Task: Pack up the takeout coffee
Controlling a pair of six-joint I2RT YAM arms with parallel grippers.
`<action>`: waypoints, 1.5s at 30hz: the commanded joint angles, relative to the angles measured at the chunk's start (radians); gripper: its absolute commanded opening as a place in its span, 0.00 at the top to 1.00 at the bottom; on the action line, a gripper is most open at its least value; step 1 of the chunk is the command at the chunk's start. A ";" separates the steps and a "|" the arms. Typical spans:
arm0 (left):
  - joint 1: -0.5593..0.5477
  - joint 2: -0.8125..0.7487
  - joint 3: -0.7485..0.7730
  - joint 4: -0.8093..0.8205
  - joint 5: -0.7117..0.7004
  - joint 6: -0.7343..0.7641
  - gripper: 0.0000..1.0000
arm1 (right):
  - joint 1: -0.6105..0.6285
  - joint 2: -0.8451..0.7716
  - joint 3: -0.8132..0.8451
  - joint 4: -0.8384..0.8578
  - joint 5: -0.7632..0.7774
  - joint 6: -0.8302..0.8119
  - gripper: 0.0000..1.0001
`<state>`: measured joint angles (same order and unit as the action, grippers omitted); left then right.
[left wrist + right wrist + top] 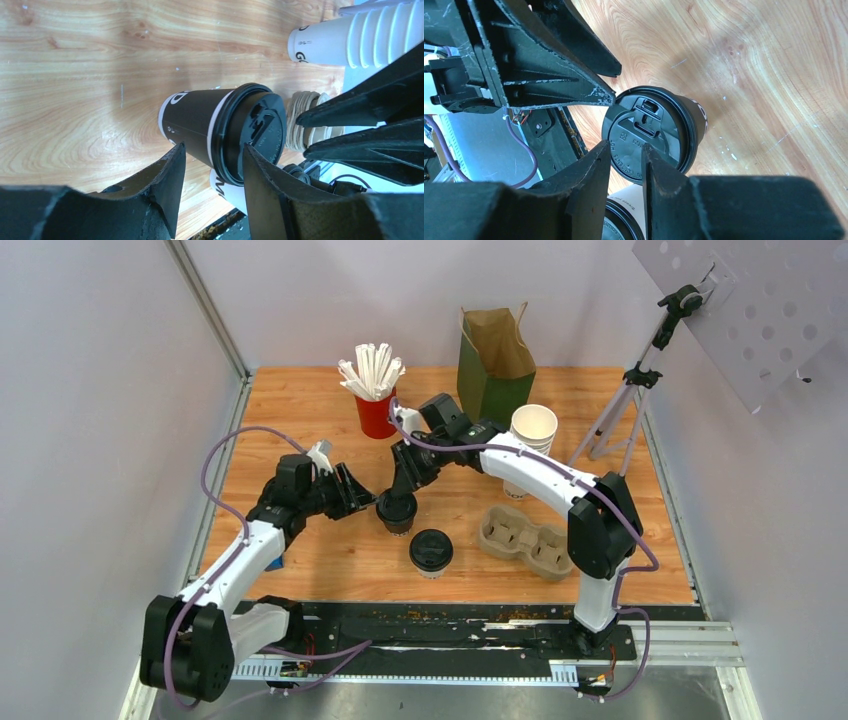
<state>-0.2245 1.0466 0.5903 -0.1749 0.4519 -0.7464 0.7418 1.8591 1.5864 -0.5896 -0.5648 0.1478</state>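
Little can be read here. The black lid (pixel 649 132) of the dark-sleeved takeout coffee (pixel 195 120) has small raised characters that look like "83", and tiny raised writing along its rim, too small to read. The sleeve shows part of a white mark, perhaps a "D". The stack of white cups (pixel 345 42) at the far right shows cut-off black letters, each like a "G". The white takeout coffee (pixel 631 200) nearer carries one fine printed line, unreadable.
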 commanded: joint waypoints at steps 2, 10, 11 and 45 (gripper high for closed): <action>0.014 0.029 0.014 0.001 0.051 0.013 0.48 | -0.002 0.008 -0.029 0.045 -0.015 0.007 0.71; 0.014 0.058 -0.044 0.065 0.076 -0.013 0.52 | -0.002 0.018 -0.135 0.095 -0.025 0.009 0.72; 0.014 0.061 -0.052 0.048 0.066 -0.011 0.53 | -0.002 0.015 -0.151 0.104 -0.019 0.008 0.72; 0.014 0.054 0.461 -0.456 -0.170 0.139 0.20 | -0.017 -0.087 0.134 -0.115 0.089 -0.056 0.44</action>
<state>-0.2134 1.1412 0.9550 -0.4911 0.3462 -0.6716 0.7277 1.8427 1.6791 -0.5930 -0.5522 0.1383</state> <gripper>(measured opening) 0.682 0.527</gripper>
